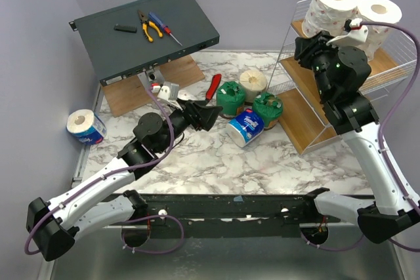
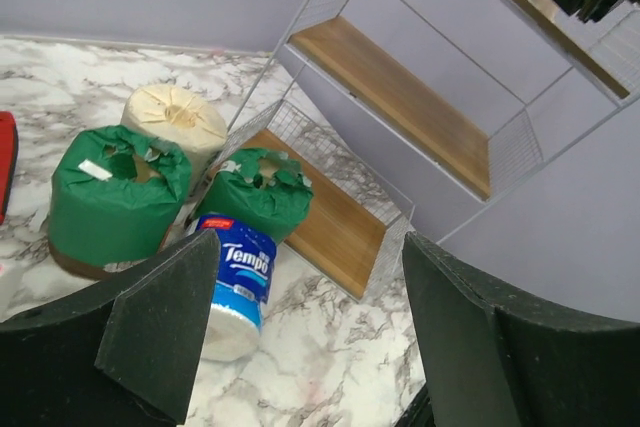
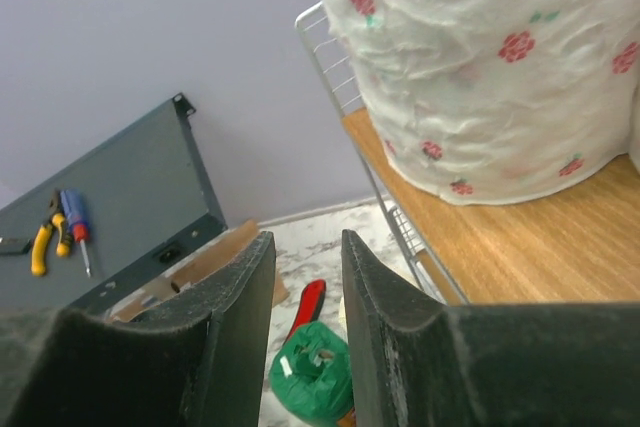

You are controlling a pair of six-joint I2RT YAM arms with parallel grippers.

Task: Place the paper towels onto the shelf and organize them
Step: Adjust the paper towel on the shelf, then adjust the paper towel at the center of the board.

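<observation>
Two white paper towels with pink specks (image 1: 335, 6) (image 1: 378, 14) stand on the top tier of the white wire shelf (image 1: 303, 126). One of them fills the upper right of the right wrist view (image 3: 490, 67). On the marble lie two green rolls (image 1: 231, 98) (image 1: 268, 109), a cream roll (image 1: 252, 83) and a tipped blue roll (image 1: 245, 128). Another blue roll (image 1: 85, 126) stands far left. My left gripper (image 1: 209, 115) is open and empty, just left of the tipped blue roll (image 2: 235, 282). My right gripper (image 1: 305, 47) is slightly open and empty, at the top tier's left edge (image 3: 540, 247).
A dark grey metal box (image 1: 147, 27) with pliers and a screwdriver leans at the back left. A red-handled tool (image 1: 213, 86) lies beside the green rolls. The shelf's lowest tier (image 2: 335, 222) sits just right of the green roll (image 2: 262, 192).
</observation>
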